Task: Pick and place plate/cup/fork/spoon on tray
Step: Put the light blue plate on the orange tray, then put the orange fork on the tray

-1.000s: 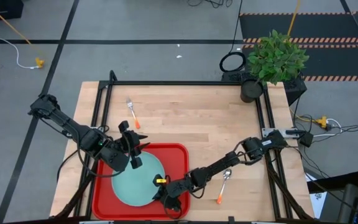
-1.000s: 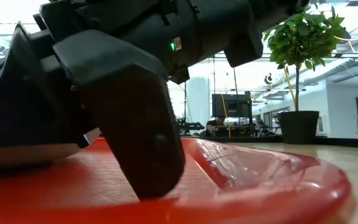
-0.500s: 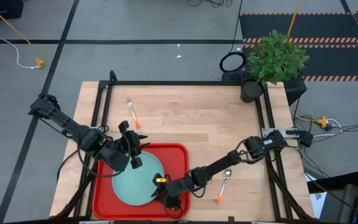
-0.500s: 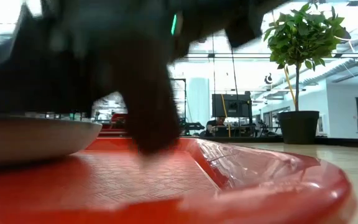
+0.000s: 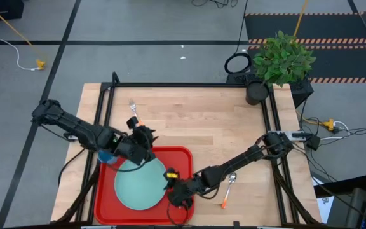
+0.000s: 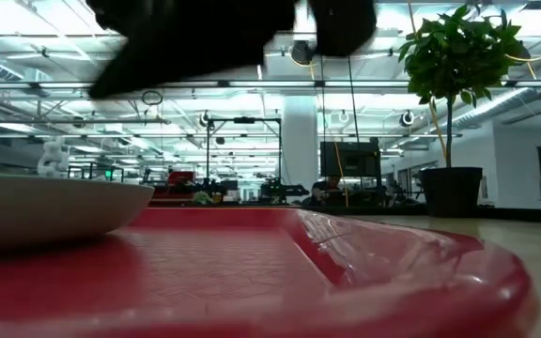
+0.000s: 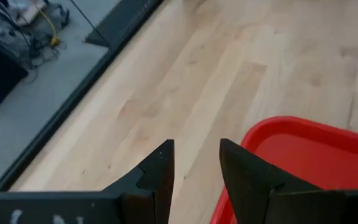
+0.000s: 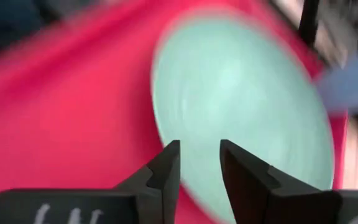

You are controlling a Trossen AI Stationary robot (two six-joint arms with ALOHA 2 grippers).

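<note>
The plate [image 5: 140,184] lies flat in the tray [image 5: 183,155]. The right pincer [image 5: 173,189], released and empty, hangs at the plate's edge; the left pincer [image 5: 146,137], also released, sits over the tray's far rim. The spoon [image 5: 229,188] on the desk [image 5: 202,121] looks light, stiff and slippery; its orange handle seems the best hold.

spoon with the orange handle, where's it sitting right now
In the high view the spoon lies on the bare wood just off the red tray's right edge, beside the right arm, not on the tray.
</note>
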